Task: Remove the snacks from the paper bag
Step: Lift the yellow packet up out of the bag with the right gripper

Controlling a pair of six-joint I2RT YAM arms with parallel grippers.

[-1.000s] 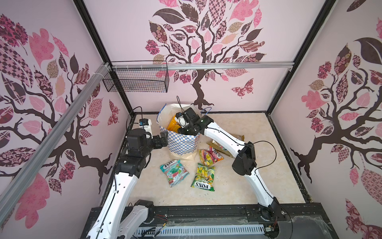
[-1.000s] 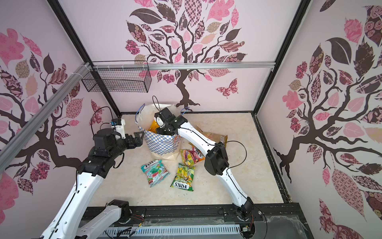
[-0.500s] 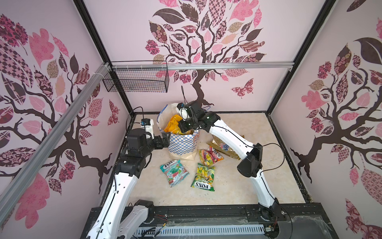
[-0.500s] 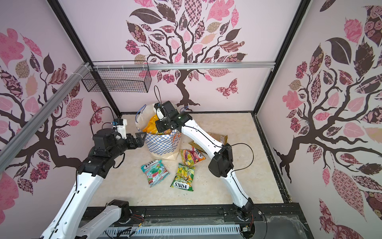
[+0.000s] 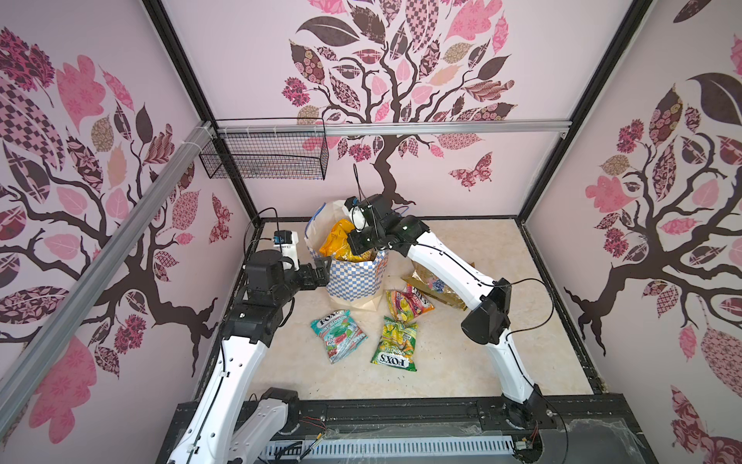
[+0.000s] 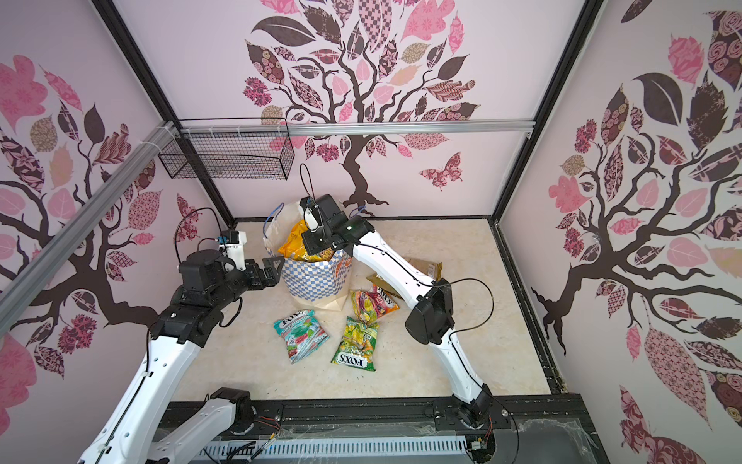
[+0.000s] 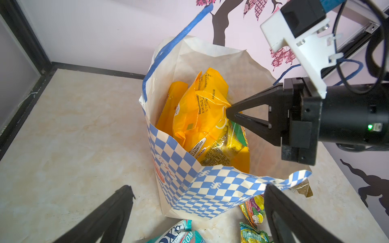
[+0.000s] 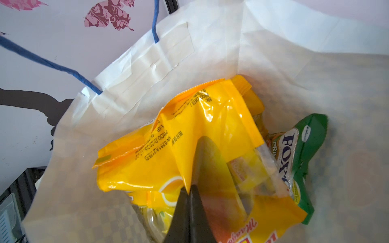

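pink and brown tree pictures cover the walls [image 5: 502, 176] all round. a black wire basket [image 5: 265, 156] hangs high on the back wall. the floor [image 5: 461, 361] is pale, like stone.

the paper bag [image 5: 355, 281] [image 6: 315, 281] stands up near the back, a bit left of the middle, in both top views. it has blue and white checks outside and is white inside. its top is open and its thin blue handles stick up.

the right gripper [image 7: 228, 113] reaches down into the open top of the bag. its two fingers are squeezed together on a fold of the yellow-orange packet [image 7: 200, 101]. that packet pokes up partly above the rim of the bag. the right wrist view shows the same pinch, with the right gripper [image 8: 189, 189] on the yellow-orange packet [image 8: 200, 130]. more yellow packets lie under it. a green packet [image 8: 305, 147] leans on the white inside wall just beside them.

the left gripper [image 5: 321, 270] [image 6: 275, 267] is held high, just beside the checked side of the bag. its fingers are spread wide apart and hold nothing. i cannot tell if a finger touches the paper.

four packets lie out on the floor, in front of the bag and to its right. the teal packet [image 5: 339, 335] and the green and yellow packet [image 5: 395, 343] lie near each other. the orange-pink packet [image 5: 407, 301] lies close to the foot of the bag. the gold-brown packet [image 5: 435, 286] lies partly under the right arm.
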